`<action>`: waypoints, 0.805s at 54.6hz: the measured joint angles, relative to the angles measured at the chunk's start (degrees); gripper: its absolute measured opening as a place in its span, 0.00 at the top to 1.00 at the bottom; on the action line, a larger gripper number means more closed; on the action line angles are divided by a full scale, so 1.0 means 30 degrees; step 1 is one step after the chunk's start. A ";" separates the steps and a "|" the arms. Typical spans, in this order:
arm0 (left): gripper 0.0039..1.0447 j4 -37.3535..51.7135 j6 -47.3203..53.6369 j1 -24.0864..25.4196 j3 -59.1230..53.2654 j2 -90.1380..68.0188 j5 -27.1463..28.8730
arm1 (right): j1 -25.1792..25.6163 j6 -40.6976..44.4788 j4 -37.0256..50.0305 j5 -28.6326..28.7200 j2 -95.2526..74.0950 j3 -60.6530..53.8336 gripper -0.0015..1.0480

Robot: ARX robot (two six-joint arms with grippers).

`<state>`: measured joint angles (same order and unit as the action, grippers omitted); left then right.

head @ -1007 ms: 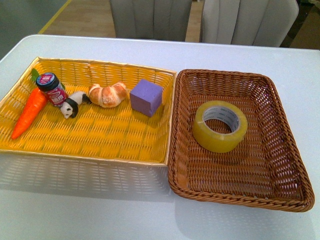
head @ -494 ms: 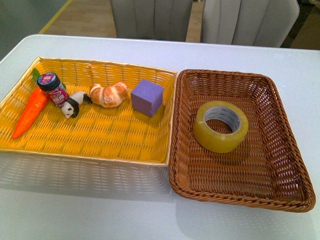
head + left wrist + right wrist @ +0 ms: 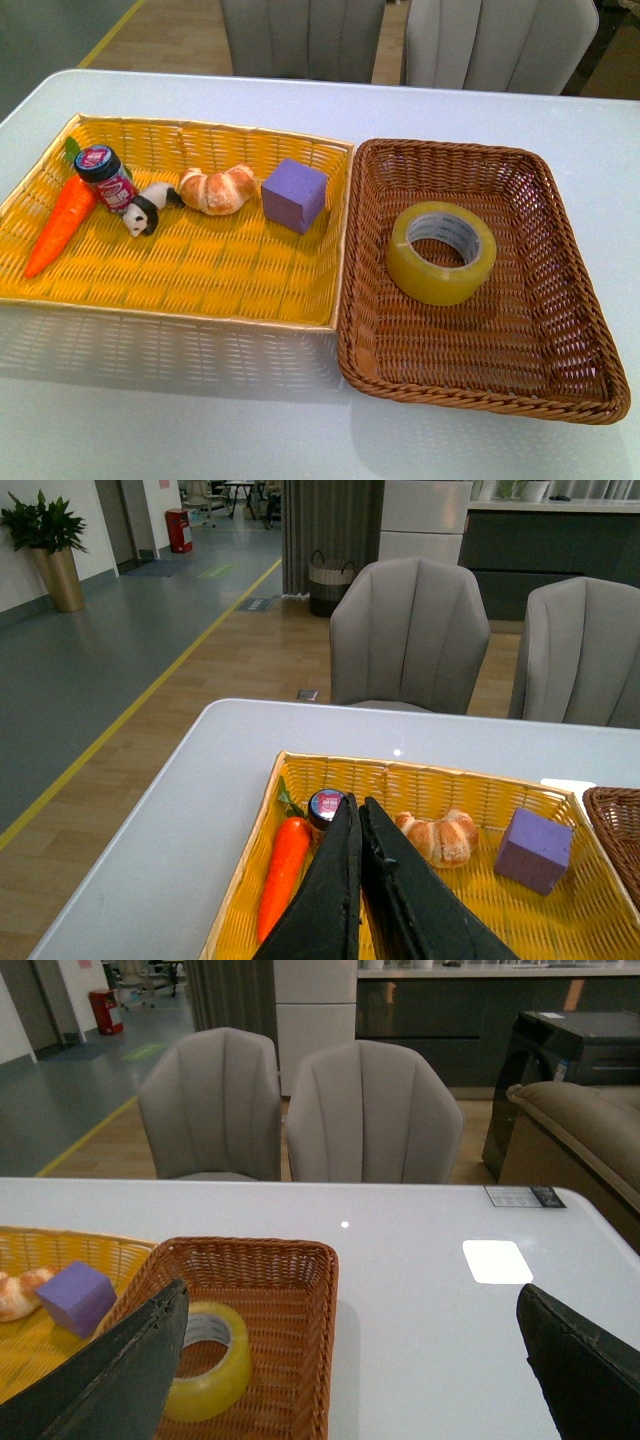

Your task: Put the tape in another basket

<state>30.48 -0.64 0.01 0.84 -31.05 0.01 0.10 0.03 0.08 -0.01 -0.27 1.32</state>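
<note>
In the left wrist view the closed left gripper (image 3: 358, 825) hides the toy beside the carrot (image 3: 283, 874), and the brown basket (image 3: 615, 830) is cut off by the edge.

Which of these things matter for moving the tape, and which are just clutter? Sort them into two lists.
Belongs to the job:
- tape, lying flat in the brown basket
- yellow basket, the other basket
- right claw, open
- left claw, shut

Just lying about, in the yellow basket:
- carrot
- small jar
- panda figure
- croissant
- purple cube
</note>
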 joint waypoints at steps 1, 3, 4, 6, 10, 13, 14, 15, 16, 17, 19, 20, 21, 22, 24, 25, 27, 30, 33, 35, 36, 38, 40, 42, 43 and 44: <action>0.99 -0.0313 0.0000 0.0000 0.0000 0.0350 0.0000 | 0.0000 0.0000 0.0000 0.0000 0.0000 0.0000 0.09; 0.99 -0.0852 0.0000 0.0000 0.0000 0.0925 0.0000 | 0.0000 0.0007 0.0000 0.0000 0.0000 0.0000 0.09; 0.99 -0.1166 0.0007 0.0000 0.0000 0.1260 0.0000 | 0.0000 0.0007 0.0000 0.0000 0.0000 0.0000 0.09; 0.99 -0.1654 0.0000 0.0000 -0.0007 0.1778 0.0007 | 0.0000 0.0000 0.0000 0.0000 0.0000 0.0000 0.09; 0.99 -0.2659 0.0007 0.0000 -0.0007 0.2827 0.0000 | 0.0000 0.0000 0.0000 0.0000 0.0000 0.0000 0.09; 0.99 -0.3381 0.0007 0.0000 -0.0007 0.3592 0.0000 | 0.0000 0.0000 0.0000 0.0000 0.0000 0.0000 0.09; 0.99 -0.3548 0.0007 0.0000 -0.0007 0.3752 0.0000 | 0.0000 0.0000 0.0000 0.0000 0.0000 0.0000 0.09; 0.99 -0.3708 0.0007 0.0000 -0.0007 0.3912 0.0000 | 0.0000 0.0000 0.0000 0.0000 0.0000 0.0000 0.09; 0.99 -0.3818 0.0007 0.0000 -0.0007 0.4065 0.0000 | 0.0000 0.0007 0.0000 0.0000 0.0000 0.0000 0.09; 0.99 -0.4007 0.0000 0.0000 -0.0007 0.4211 0.0000 | 0.0000 0.0000 0.0000 0.0000 0.0000 0.0000 0.09; 0.99 -0.4299 0.0007 0.0000 -0.0007 0.4495 0.0000 | 0.0000 0.0007 0.0000 0.0000 0.0000 0.0000 0.09; 0.99 -0.4357 0.0007 0.0000 -0.0007 0.4561 0.0000 | 0.0000 0.0000 0.0000 0.0000 0.0000 0.0000 0.09; 0.99 -0.4503 0.0000 0.0000 -0.0007 0.4707 0.0000 | 0.0000 0.0007 0.0000 0.0000 0.0000 0.0000 0.09; 0.99 -0.4634 0.0007 0.0000 -0.0007 0.4838 0.0000 | 0.0000 0.0000 0.0000 0.0000 0.0000 0.0000 0.09; 0.99 -0.4903 0.0007 0.0000 -0.0007 0.5107 0.0000 | 0.0000 0.0000 0.0000 0.0000 0.0000 0.0000 0.09; 0.99 -0.5020 0.0007 0.0000 -0.0007 0.5238 0.0000 | 0.0000 0.0000 0.0000 0.0000 0.0000 0.0000 0.09; 0.99 -0.5202 0.0007 0.0000 -0.0007 0.5406 0.0000 | 0.0000 0.0000 0.0000 0.0000 0.0000 0.0000 0.09; 0.99 -0.5552 0.0007 0.0000 -0.0007 0.5756 0.0000 | 0.0000 0.0000 0.0000 0.0000 0.0000 0.0000 0.09; 0.99 -0.5785 0.0007 0.0000 -0.0007 0.6011 0.0000 | 0.0000 0.0000 0.0000 0.0000 0.0000 0.0000 0.09; 0.99 -0.5931 0.0007 0.0000 -0.0007 0.6149 0.0000 | 0.0000 0.0007 0.0000 0.0000 0.0000 0.0000 0.09; 0.99 -0.6025 0.0007 0.0000 -0.0007 0.6251 0.0000 | 0.0000 0.0007 0.0000 0.0000 0.0000 0.0000 0.09; 0.99 -0.6215 0.0007 0.0000 -0.0007 0.6433 0.0000 | 0.0000 0.0000 0.0000 0.0000 0.0000 0.0000 0.09; 0.99 -0.6368 0.0007 0.0000 -0.0007 0.6601 0.0000 | 0.0000 0.0007 0.0000 0.0000 0.0000 0.0000 0.09; 0.99 -0.6499 0.0007 0.0000 -0.0007 0.6725 0.0000 | 0.0000 0.0000 0.0000 0.0000 0.0000 0.0000 0.09; 0.99 -0.6586 0.0007 0.0000 -0.0007 0.6798 0.0000 | 0.0000 0.0007 0.0000 0.0000 0.0000 0.0000 0.09; 0.99 -0.6674 0.0007 0.0000 -0.0007 0.6885 0.0000 | 0.0000 0.0007 0.0000 0.0000 0.0000 0.0000 0.09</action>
<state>10.46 -0.62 0.01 0.82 -10.39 0.01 0.10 0.05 0.08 -0.01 -0.27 1.32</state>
